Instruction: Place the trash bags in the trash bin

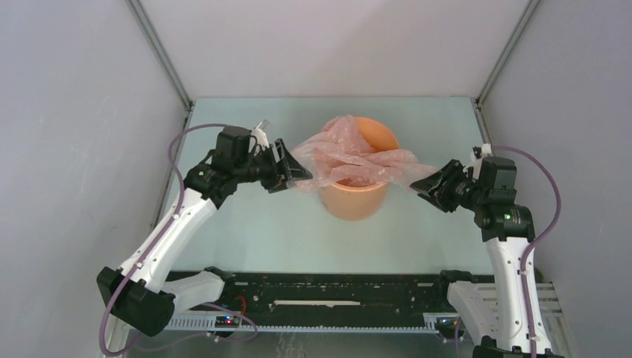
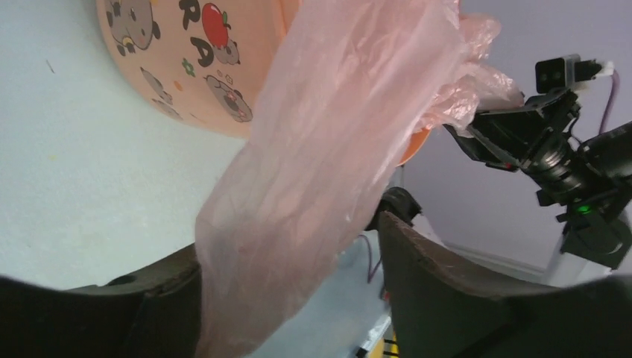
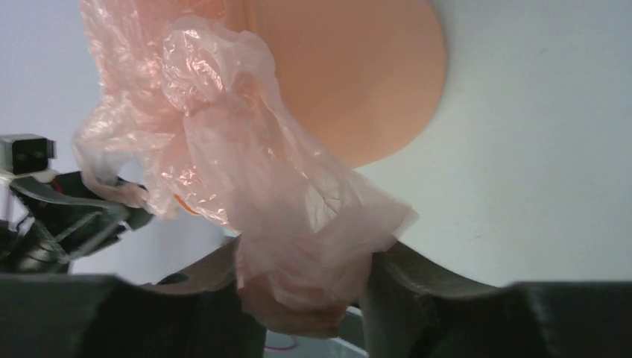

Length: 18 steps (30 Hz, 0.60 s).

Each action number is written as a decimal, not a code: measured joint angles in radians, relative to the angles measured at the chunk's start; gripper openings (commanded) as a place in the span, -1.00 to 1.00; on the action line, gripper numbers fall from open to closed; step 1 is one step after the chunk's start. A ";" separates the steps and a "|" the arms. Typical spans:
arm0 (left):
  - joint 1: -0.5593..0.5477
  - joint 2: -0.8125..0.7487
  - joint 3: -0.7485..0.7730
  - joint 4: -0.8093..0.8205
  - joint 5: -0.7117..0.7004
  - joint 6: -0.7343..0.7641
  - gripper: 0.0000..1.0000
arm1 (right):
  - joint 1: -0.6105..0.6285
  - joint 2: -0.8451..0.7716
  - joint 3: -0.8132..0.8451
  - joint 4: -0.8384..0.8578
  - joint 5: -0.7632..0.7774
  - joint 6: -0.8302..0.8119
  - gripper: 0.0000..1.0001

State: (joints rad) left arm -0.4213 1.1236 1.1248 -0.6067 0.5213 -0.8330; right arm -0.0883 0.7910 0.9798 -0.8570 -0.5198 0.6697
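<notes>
- Printed on the outer wall of the trash bin, seen from the left wrist: black letters "R" and "A", a red apple with a green leaf, and small grey-and-white cartoon animals. Rest of the wording cut off by the frame edge.
- Plain orange on the side facing the right wrist camera.
- Round and upright on the table, about mid-width, in the far half.
- In and over the bin: 1 trash bag, pale pink, wrinkled, translucent. Middle sagging into the mouth, 2 ends spilling over the rim to left and right, far arc of the rim showing bare.
- Just beside the bin's left side, the left gripper, jaws spread wide. Left end of the bag hanging loose through the gap, with clear space between the film and 1 of the fingers; not clamped.
- Just right of the bin, the right gripper, jaws likewise parted. Right end of the bag bunched in the gap and touching both sides, not pinched flat.
- Broad open table in front of the bin, down to the black rail at the near edge.
- Narrower strips left and right toward the grey walls, and a thin strip behind the bin.
</notes>
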 measured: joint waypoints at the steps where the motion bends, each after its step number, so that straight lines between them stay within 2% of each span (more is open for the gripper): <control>1: -0.003 0.001 -0.001 0.000 -0.005 -0.001 -0.04 | 0.013 -0.006 -0.014 0.018 0.001 0.020 -0.43; 3: -0.007 0.008 -0.005 -0.008 -0.020 0.011 -0.47 | 0.026 -0.015 -0.034 0.035 0.001 0.047 -0.99; 4: -0.007 0.015 -0.006 -0.017 -0.026 0.020 -0.63 | 0.027 -0.016 -0.039 0.038 -0.002 0.056 -1.00; 6: -0.007 0.036 -0.005 -0.049 -0.050 0.054 -0.82 | 0.018 -0.014 -0.041 0.039 -0.009 0.043 -1.00; 13: -0.003 0.062 0.045 -0.218 -0.106 0.137 -1.00 | -0.055 -0.017 -0.026 -0.045 -0.087 -0.074 -1.00; 18: -0.003 0.024 0.090 -0.278 -0.155 0.189 -1.00 | -0.059 -0.030 0.013 -0.155 -0.005 -0.176 -1.00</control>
State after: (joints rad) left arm -0.4244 1.1481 1.2144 -0.8852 0.3664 -0.6437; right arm -0.1474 0.7609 0.9924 -1.0119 -0.5251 0.4938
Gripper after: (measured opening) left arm 0.011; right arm 0.007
